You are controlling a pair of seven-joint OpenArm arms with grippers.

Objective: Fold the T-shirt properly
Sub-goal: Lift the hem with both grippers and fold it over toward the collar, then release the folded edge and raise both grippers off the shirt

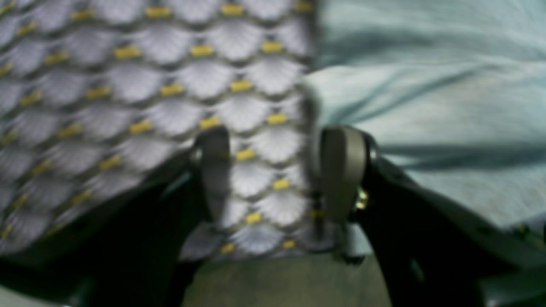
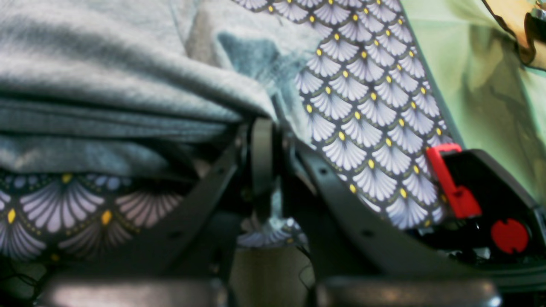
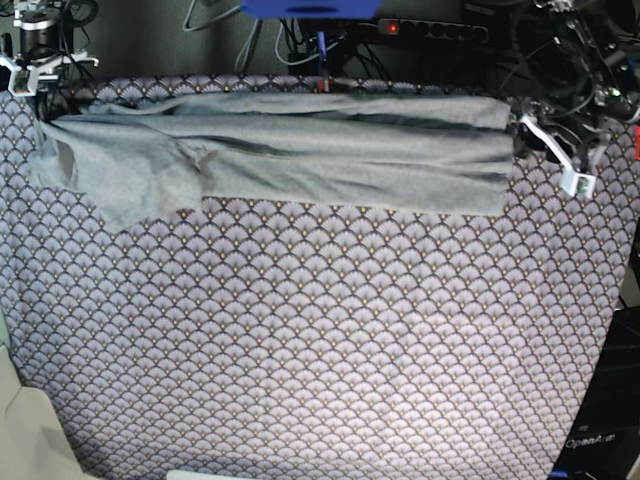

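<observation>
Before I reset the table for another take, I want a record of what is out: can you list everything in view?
T-shirt: one, light grey, folded into a long band across the far edge of the table, sleeve end spread out on the base view's left.
Table cloth: one, purple with a scallop pattern and yellow dots, covering the table.
Power strip: one, dark with a red light, behind the table.
Blue item: one, behind the table at the top edge; cannot tell what it is.
Cables: several, dark, behind the table.
Left gripper: one, open, beside the T-shirt's edge, holding nothing.
Right gripper: one, shut on the T-shirt's fabric.
</observation>
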